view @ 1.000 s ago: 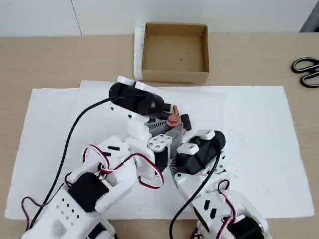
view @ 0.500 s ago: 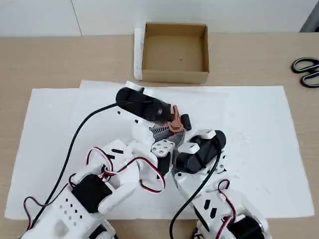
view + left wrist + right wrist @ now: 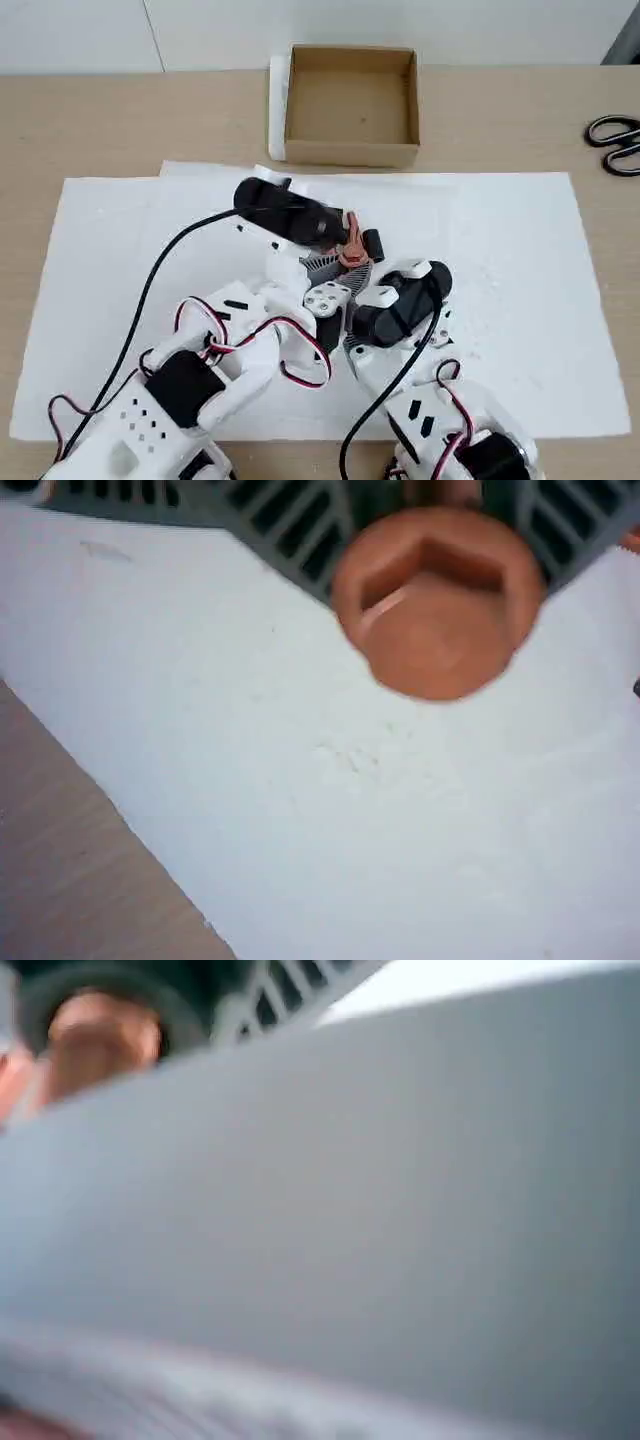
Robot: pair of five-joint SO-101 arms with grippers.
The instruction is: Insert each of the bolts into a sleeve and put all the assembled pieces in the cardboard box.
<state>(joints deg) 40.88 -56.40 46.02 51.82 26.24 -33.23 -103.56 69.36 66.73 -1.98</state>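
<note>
An orange bolt [image 3: 350, 246] hangs a little above the white paper in the high view, between the two arms' tips. My left gripper [image 3: 340, 258] is shut on it. The left wrist view shows the bolt's round head with a hex socket [image 3: 436, 605] clamped between grey ribbed fingers [image 3: 280, 520]. A black sleeve [image 3: 373, 243] touches the bolt on its right, with my right gripper [image 3: 362, 264] not shut on it. In the right wrist view the orange bolt end [image 3: 95, 1030] sits inside the dark sleeve ring [image 3: 180, 995]. The cardboard box [image 3: 350, 152] stands open at the back.
White paper [image 3: 520, 300] covers the middle of the wooden table. Scissors [image 3: 612, 143] lie at the far right edge. A white strip [image 3: 277, 110] leans against the box's left wall. Both arms crowd the front centre.
The left arm's wrist has shifted slightly right and toward the front, bringing the bolt closer against the sleeve. The right arm has barely moved.
</note>
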